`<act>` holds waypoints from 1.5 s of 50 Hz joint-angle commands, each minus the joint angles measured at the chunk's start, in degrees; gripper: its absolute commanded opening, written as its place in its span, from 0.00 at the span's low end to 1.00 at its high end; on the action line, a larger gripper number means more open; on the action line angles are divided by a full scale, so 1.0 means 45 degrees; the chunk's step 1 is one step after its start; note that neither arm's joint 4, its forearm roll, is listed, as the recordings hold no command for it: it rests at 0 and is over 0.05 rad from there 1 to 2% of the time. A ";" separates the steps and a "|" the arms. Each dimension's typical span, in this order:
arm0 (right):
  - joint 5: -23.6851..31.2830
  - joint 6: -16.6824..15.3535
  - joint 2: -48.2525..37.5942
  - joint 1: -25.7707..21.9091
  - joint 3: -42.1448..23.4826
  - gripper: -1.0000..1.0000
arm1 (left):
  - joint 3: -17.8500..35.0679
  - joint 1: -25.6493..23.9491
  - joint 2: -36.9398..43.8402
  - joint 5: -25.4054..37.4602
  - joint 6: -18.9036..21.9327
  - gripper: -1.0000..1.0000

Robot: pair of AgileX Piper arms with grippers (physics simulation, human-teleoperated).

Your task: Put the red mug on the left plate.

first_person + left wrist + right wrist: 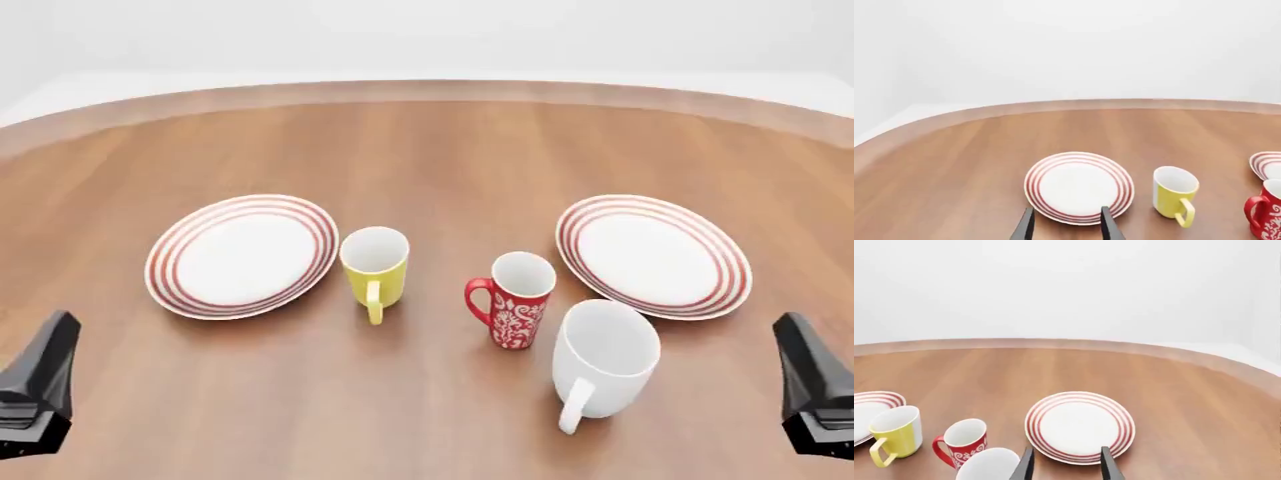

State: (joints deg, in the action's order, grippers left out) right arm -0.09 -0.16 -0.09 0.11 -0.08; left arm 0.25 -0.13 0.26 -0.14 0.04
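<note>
Standing upright near the middle of the worktop (427, 140): the red mug (513, 300), handle turned toward the left and the near edge, white floral pattern facing the camera. Set between the yellow mug (374, 267) on its left and the right plate (653, 255) on its right, with the white mug (603, 360) just beside it on the near right, seemingly apart from it. Not yet on the left plate (240, 254), which lies bare beyond the yellow mug, well apart from the red one.

Parked low at the near corners, both arms: left gripper (1066, 226) aimed at the left plate, fingers (1027, 226) spread apart and grasping nothing; right gripper (1066, 465) aimed at the right plate, likewise released and empty. Probably a resting start pose, symmetric, no reach begun.

Judged for the pick: handle side open toward the left arm, yet the yellow mug sitting across the straight path to the plate, so likely a lift over it. White mug crowding any approach from the right.

No brand, label or readable writing anywhere; only the floral decoration and the red rings on both plates.
</note>
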 commanded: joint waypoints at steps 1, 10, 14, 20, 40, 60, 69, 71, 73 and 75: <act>0.0007 -0.0033 -0.0006 0.0055 -0.0021 1.00 | 0.0543 -0.0392 -0.0032 0.0061 0.0274 1.00; 0.0013 -0.0031 0.0001 0.0057 -0.0027 1.00 | 0.1069 -0.0337 -0.0056 0.0432 0.0025 1.00; 0.0020 -0.0026 0.0001 0.0058 -0.0030 1.00 | 0.1217 0.0045 -0.0056 0.0688 -0.0087 1.00; 0.0018 -0.0030 0.0001 0.0061 -0.0031 1.00 | 0.1704 -0.0127 -0.0057 0.1052 0.0042 1.00; 0.0017 -0.0030 0.0001 0.0062 -0.0031 1.00 | 0.6517 0.0357 -0.0057 0.4996 0.0300 1.00; 0.0016 -0.0031 0.0001 0.0060 -0.0031 1.00 | 0.9078 -0.0622 0.2401 0.5171 0.1448 1.00; 0.0019 -0.0029 0.0001 0.0060 -0.0031 1.00 | 1.0416 -0.1234 0.4410 0.4533 0.2452 1.00; 0.0019 -0.0029 0.0001 0.0060 -0.0031 1.00 | 1.0419 -0.1234 0.4412 0.4533 0.2452 1.00; 0.0019 -0.0029 0.0001 0.0060 -0.0031 1.00 | 1.0419 -0.1234 0.4412 0.4533 0.2452 1.00; 0.0019 -0.0029 0.0001 0.0060 -0.0031 1.00 | 1.0419 -0.1234 0.4412 0.4533 0.2452 1.00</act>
State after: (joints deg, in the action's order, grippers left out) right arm 0.03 -0.33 -0.07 0.45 -0.28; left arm 46.13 -2.75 15.64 23.15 8.66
